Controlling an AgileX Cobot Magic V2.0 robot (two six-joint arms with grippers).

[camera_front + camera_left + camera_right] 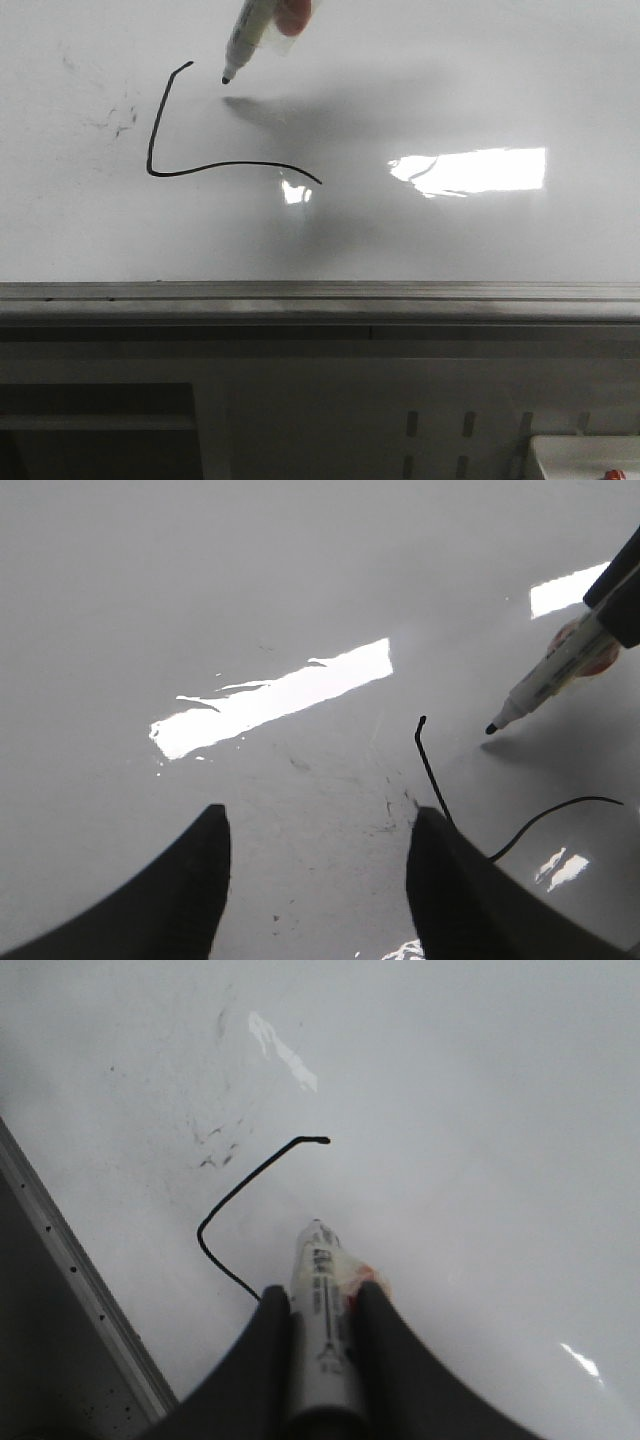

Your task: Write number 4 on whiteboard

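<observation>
The whiteboard (450, 240) fills the upper part of the front view. One curved L-shaped black stroke (156, 140) is on it, with no line across it, so no whole number 4 shows. The stroke also shows in the left wrist view (432, 775) and the right wrist view (240, 1190). My right gripper (322, 1295) is shut on a white marker (320, 1290). The marker (248, 35) points down, its black tip (226, 79) just right of the stroke's top end. I cannot tell if the tip touches the board. My left gripper (320, 815) is open and empty, low over the board left of the stroke.
Faint black smudges (120, 118) lie left of the stroke. A bright rectangular glare (470, 170) sits right of it. The grey metal rail (320, 295) runs along the board's near edge. A white object (585, 455) lies below it at the right.
</observation>
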